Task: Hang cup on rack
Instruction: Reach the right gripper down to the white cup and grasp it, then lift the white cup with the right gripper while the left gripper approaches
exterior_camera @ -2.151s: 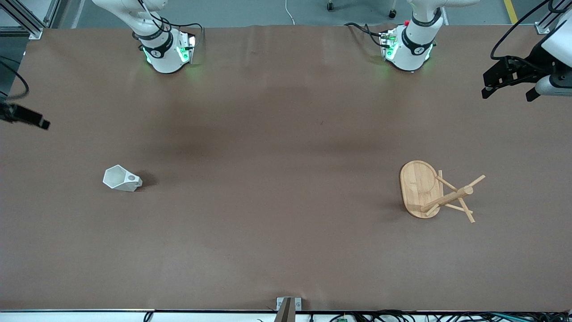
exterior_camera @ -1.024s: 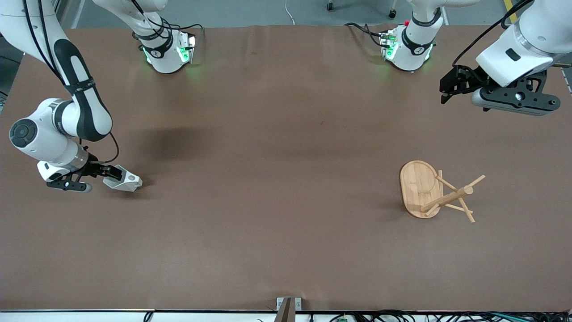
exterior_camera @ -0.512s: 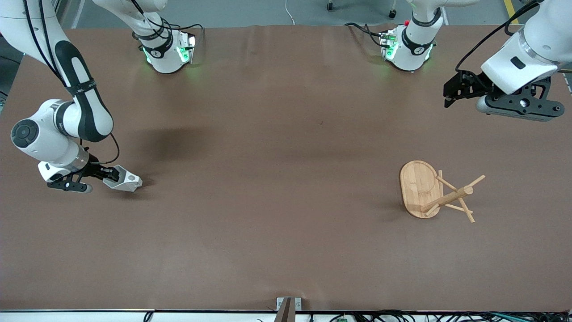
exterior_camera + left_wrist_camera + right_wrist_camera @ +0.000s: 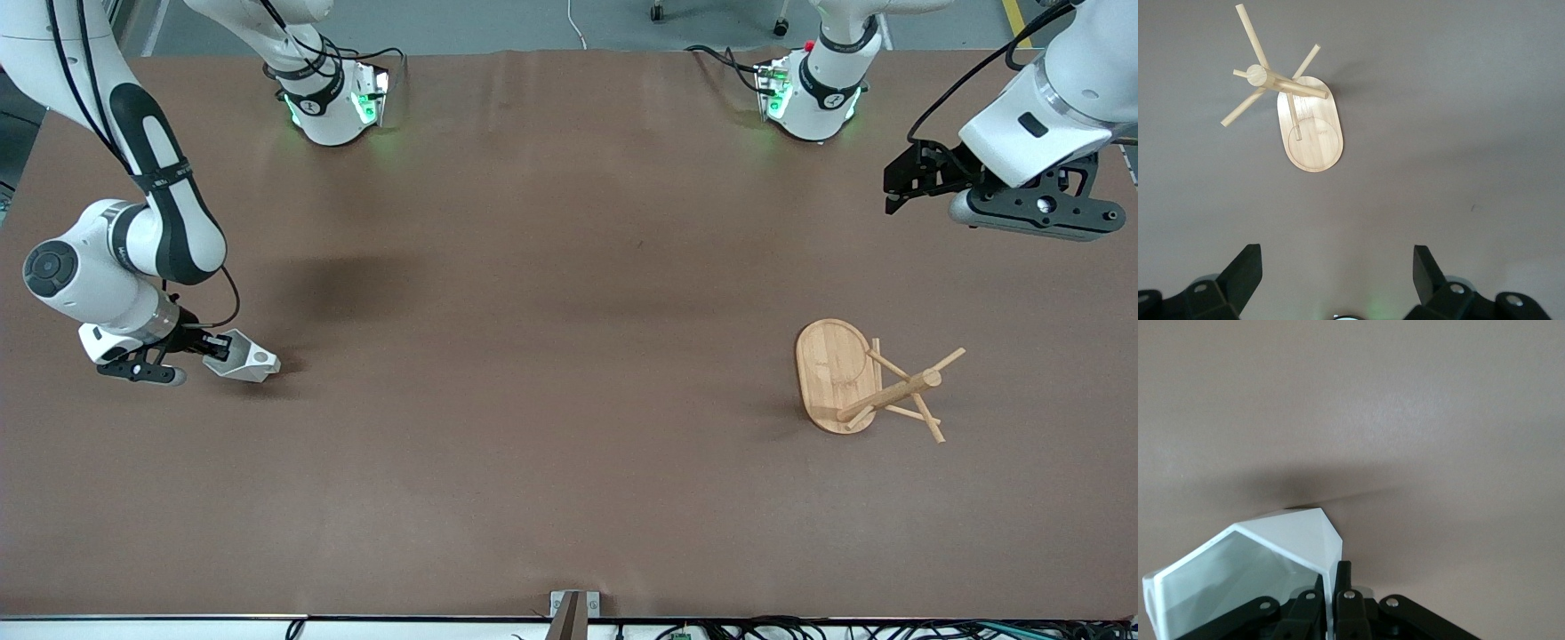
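Observation:
The white faceted cup (image 4: 244, 364) lies on its side on the table toward the right arm's end, its pierced handle tab facing up. My right gripper (image 4: 216, 349) is low at the cup's open mouth and shut on its rim wall; in the right wrist view one finger is inside the cup (image 4: 1265, 563) and one outside, at the right gripper (image 4: 1335, 573). The bamboo rack (image 4: 876, 387) stands on its oval base toward the left arm's end. My left gripper (image 4: 894, 190) is open and empty, high above the table, with the rack (image 4: 1305, 123) below the left gripper (image 4: 1337, 259).
Both arm bases stand along the table's edge farthest from the front camera. A small metal bracket (image 4: 573, 604) sits at the edge nearest the front camera. Brown table surface (image 4: 551, 356) lies between cup and rack.
Both arms have reached further in over the table. My right gripper has reached the cup and shut on its rim, and the cup has shifted slightly. My left gripper has drifted a little.

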### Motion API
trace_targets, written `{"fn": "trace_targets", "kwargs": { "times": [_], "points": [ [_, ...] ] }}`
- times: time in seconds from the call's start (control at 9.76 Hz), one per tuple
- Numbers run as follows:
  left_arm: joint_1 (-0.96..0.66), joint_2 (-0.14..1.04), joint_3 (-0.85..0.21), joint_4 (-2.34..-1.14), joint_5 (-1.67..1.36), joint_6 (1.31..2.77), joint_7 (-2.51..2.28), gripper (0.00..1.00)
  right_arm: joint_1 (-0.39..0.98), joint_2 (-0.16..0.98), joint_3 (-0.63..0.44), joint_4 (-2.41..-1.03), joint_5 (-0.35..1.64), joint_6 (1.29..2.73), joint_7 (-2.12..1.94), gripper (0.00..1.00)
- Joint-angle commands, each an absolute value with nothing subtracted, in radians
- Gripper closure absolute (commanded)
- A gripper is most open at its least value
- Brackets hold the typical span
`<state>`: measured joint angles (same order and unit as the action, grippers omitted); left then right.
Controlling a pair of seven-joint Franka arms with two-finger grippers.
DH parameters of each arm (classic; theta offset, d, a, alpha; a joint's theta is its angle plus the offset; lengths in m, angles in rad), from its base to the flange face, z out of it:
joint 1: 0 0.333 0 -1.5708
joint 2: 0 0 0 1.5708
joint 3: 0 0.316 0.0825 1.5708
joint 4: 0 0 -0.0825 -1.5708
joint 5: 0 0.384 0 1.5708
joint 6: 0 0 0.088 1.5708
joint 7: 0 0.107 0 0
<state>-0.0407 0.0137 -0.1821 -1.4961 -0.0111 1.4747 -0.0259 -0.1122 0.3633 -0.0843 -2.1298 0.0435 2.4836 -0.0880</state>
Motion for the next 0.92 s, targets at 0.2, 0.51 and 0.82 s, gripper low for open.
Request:
{"fn": "trace_targets", "kwargs": {
  "times": [0.2, 0.51, 0.82],
  "points": [
    [-0.052, 0.063, -0.184, -1.439, 0.005, 1.488, -0.009, 0.00, -0.080, 0.313, -0.072, -1.828, 0.055, 2.075, -0.088, 0.99],
    [-0.075, 0.066, -0.224, -1.424, -0.012, 1.505, -0.005, 0.00, -0.071, 0.282, -0.005, -1.678, 0.208, 1.811, -0.092, 0.99],
    [-0.101, 0.084, -0.287, -1.430, -0.179, 1.563, -0.006, 0.00, -0.049, 0.275, 0.067, -1.707, 0.587, 1.795, -0.094, 0.99]
  ]
}}
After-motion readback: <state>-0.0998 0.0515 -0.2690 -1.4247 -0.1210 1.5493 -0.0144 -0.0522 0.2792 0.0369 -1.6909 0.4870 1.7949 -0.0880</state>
